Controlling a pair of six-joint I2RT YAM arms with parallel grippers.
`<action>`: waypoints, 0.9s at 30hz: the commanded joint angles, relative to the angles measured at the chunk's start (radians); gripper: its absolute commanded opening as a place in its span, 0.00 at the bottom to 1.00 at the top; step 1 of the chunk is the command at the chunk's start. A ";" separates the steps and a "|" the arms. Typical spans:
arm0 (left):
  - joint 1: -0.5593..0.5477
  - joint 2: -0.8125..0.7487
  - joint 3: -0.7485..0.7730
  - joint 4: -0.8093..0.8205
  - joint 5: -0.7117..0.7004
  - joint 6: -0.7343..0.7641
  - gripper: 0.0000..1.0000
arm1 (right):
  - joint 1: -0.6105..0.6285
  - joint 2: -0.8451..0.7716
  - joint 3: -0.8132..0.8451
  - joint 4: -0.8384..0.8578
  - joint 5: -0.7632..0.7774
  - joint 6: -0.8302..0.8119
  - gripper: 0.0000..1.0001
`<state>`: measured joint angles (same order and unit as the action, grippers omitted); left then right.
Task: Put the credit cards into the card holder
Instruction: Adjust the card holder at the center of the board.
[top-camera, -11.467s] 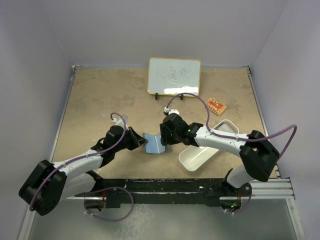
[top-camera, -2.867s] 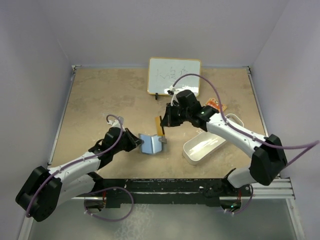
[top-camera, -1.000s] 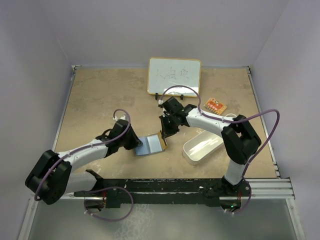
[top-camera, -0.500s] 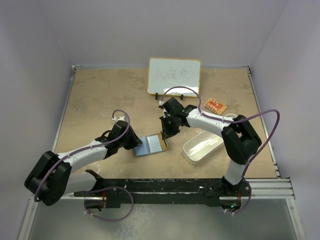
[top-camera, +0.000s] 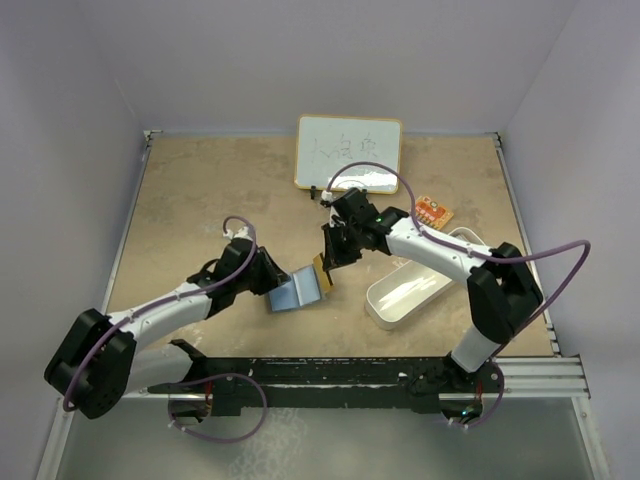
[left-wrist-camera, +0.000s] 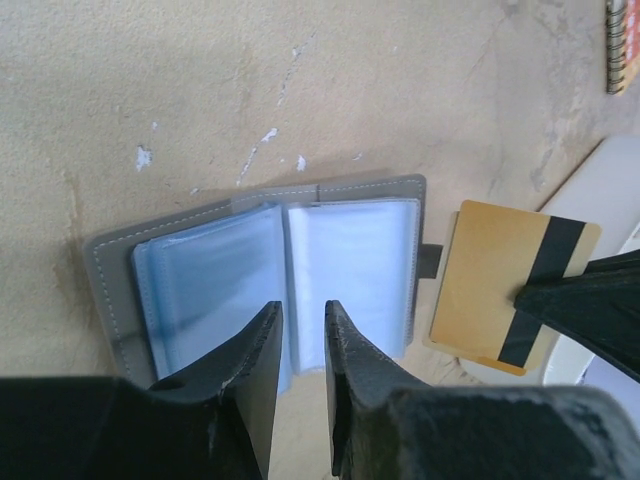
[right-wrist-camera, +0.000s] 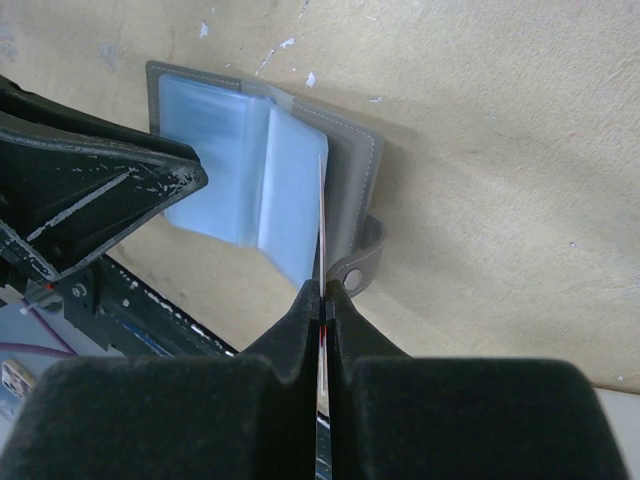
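Note:
The card holder (left-wrist-camera: 400, 190) lies open on the table, grey outside with clear sleeves inside; it also shows from above (top-camera: 298, 292). Its left sleeve looks light blue; I cannot tell whether a card is in it. My left gripper (left-wrist-camera: 302, 312) hovers over the holder's near edge, jaws a narrow gap apart with nothing between them. My right gripper (right-wrist-camera: 322, 296) is shut on the orange-gold credit card (left-wrist-camera: 490, 280), which has a black stripe. The card stands on edge (right-wrist-camera: 321, 210) at the holder's right side, beside the snap strap (right-wrist-camera: 352, 278).
A white oblong tray (top-camera: 415, 290) sits just right of the card holder, under the right arm. A small whiteboard (top-camera: 348, 152) stands at the back. An orange spiral notebook (top-camera: 433, 211) lies right of it. Walls close in the table on three sides.
The left jaws have parted slightly. The right arm's elbow has swung out to the right, while the gold card stays at the holder's right edge.

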<state>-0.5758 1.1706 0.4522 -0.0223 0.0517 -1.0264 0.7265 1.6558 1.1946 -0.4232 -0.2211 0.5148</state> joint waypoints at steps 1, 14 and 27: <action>0.002 -0.043 -0.001 0.111 0.042 -0.054 0.22 | 0.002 -0.046 0.001 0.031 -0.026 0.028 0.00; 0.002 -0.220 -0.042 0.189 0.101 -0.134 0.30 | -0.001 -0.154 -0.081 0.162 -0.176 0.061 0.00; 0.002 -0.363 -0.067 0.132 0.081 -0.120 0.36 | -0.005 -0.313 -0.259 0.503 -0.262 0.177 0.00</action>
<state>-0.5758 0.8268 0.3939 0.1520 0.1864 -1.1915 0.7258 1.3701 0.9432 -0.0532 -0.4473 0.6487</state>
